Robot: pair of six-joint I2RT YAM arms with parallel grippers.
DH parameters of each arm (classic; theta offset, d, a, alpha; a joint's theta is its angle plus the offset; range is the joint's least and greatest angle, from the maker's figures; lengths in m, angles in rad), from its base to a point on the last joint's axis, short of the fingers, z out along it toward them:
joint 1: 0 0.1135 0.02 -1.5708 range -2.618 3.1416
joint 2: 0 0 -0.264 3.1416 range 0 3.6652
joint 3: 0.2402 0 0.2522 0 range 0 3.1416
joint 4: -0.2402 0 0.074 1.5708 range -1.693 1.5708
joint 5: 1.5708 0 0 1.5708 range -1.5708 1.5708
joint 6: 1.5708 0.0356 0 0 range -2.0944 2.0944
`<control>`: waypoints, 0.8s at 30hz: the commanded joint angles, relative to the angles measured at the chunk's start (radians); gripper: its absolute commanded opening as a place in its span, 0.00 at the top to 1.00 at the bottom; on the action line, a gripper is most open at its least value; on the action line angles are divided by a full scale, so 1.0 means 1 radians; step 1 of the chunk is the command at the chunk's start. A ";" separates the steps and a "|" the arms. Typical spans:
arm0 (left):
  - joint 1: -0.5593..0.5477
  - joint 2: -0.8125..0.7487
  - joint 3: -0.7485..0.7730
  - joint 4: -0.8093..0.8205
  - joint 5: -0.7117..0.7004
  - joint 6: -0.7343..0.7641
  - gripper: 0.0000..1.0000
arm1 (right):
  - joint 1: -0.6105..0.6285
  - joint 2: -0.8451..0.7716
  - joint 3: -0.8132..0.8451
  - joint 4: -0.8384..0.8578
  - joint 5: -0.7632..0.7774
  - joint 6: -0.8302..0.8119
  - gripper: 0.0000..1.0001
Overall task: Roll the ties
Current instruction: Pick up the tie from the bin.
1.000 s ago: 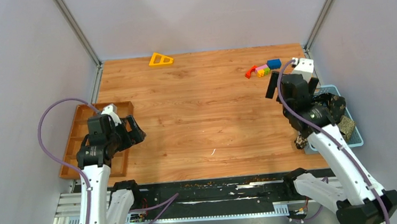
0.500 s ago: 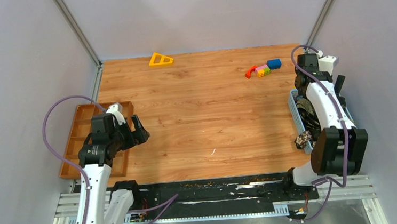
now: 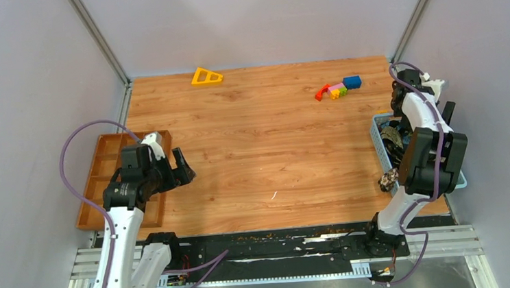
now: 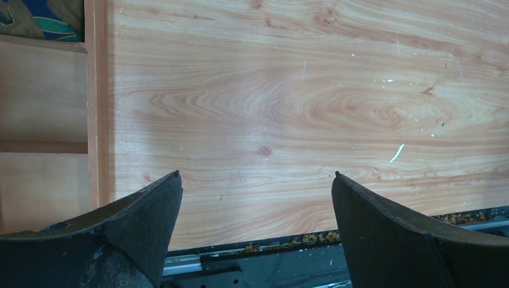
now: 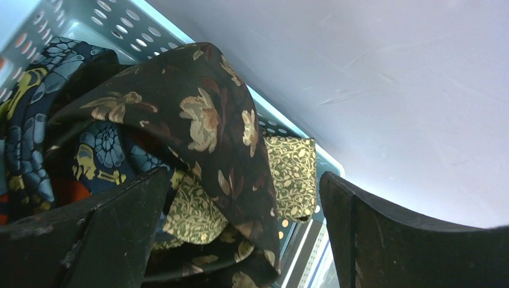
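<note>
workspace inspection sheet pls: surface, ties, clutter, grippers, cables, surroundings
surface: wooden tabletop, a small white scuff near the front edge
job's things: ties bunched in the blue basket at the right edge
clutter: yellow triangle, coloured blocks, wooden tray on the left
grippers: left gripper open over bare wood; right gripper open above the ties, holding nothing
cables: purple cables along both arms, off the table
surroundings: grey walls on three sides
</note>
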 commanded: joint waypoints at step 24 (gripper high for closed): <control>-0.021 -0.021 -0.002 0.022 -0.023 0.000 0.00 | -0.100 -0.096 0.137 -0.067 -0.167 0.020 1.00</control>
